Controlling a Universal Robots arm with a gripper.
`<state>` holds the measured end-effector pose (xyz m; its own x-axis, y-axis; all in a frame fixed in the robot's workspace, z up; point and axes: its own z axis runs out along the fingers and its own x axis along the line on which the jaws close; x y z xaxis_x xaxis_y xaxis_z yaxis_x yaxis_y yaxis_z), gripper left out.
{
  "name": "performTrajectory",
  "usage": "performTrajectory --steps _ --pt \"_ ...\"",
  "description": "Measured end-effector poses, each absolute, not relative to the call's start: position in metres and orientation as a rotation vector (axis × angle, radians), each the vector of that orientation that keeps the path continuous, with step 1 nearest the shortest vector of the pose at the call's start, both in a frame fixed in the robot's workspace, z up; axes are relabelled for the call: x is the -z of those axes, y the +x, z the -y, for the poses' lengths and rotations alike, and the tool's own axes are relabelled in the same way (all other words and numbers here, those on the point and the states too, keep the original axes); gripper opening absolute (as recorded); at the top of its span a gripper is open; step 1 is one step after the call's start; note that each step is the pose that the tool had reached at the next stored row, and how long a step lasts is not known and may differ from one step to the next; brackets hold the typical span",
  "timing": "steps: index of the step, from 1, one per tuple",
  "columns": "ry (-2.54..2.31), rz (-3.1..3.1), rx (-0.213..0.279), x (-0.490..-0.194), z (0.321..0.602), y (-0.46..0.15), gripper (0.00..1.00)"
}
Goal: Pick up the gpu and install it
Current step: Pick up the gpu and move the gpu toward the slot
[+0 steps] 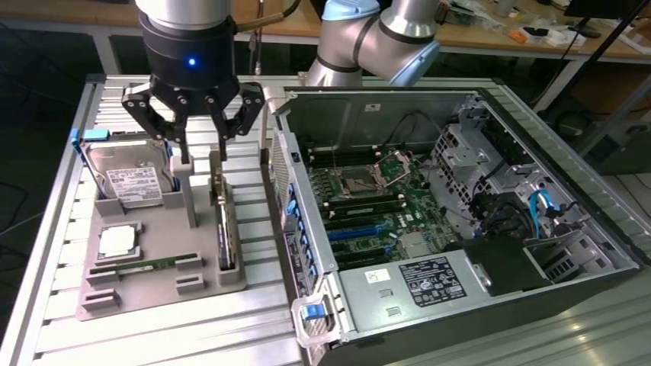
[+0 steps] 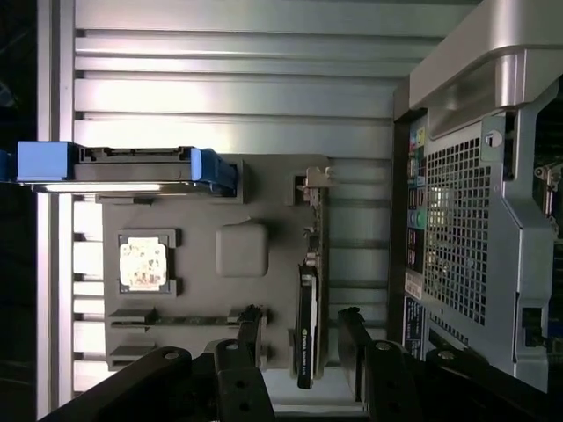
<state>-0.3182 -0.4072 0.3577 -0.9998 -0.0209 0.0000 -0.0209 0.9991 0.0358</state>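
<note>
The gpu (image 1: 224, 229) is a thin dark card standing on edge in a slot on the side of the grey holder tray (image 1: 152, 293) nearest the case. My gripper (image 1: 201, 149) hangs open just above the card's far end, not touching it. In the wrist view the gpu (image 2: 310, 299) runs edge-on between my two black fingers (image 2: 251, 330), and the gripper (image 2: 302, 338) holds nothing. The open computer case (image 1: 437, 221) lies at the exterior view's right with its motherboard and blue expansion slots (image 1: 356, 231) exposed.
A silver hard drive with a blue frame (image 1: 127, 179) stands at the tray's far left, with a CPU chip (image 1: 117, 242) and a green memory stick (image 1: 142, 267) nearer. The case wall (image 1: 290, 191) rises close beside the card. Another arm (image 1: 386, 34) reaches over the back.
</note>
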Motion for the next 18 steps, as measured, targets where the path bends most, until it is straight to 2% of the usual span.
performTrajectory --steps 18 --pt "-0.023 3.141 0.056 -0.324 0.414 -0.312 0.48"
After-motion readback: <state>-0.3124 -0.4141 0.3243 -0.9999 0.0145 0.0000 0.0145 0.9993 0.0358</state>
